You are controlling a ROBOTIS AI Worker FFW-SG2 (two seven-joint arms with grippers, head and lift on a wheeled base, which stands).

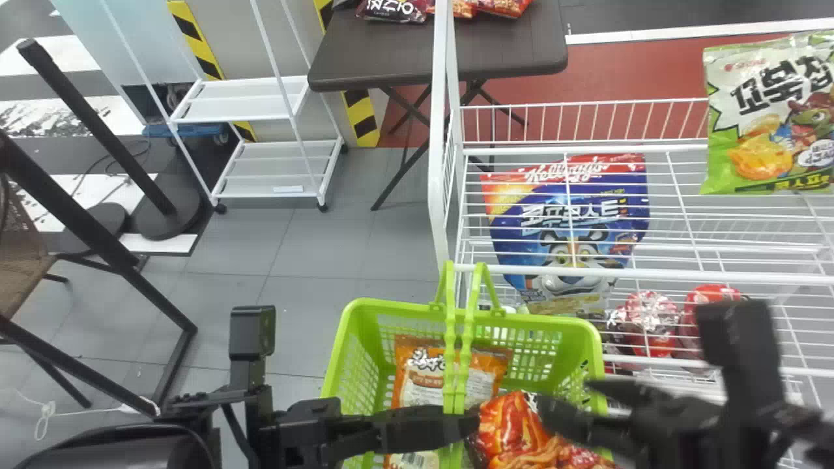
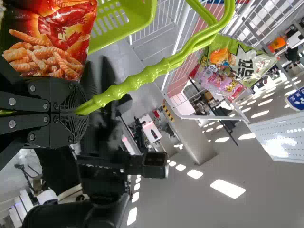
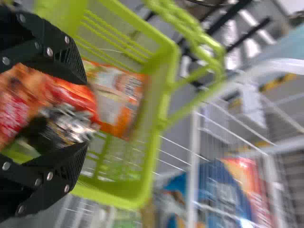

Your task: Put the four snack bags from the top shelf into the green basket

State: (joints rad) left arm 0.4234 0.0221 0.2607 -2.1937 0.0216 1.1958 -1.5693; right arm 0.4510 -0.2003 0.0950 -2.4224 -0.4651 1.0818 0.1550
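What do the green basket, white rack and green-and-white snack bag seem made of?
Green basket: moulded plastic, slightly glossy, by its slotted walls and smooth rim.
White rack: probably metal wire, painted or coated, by its thin, even bars.
Snack bag: likely printed plastic film, by its wavy edge; any foil lining can't be told.

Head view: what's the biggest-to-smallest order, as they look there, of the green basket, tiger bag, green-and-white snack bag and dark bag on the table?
1. Green basket
2. Tiger bag and green-and-white snack bag: too alike to rank
3. Dark bag
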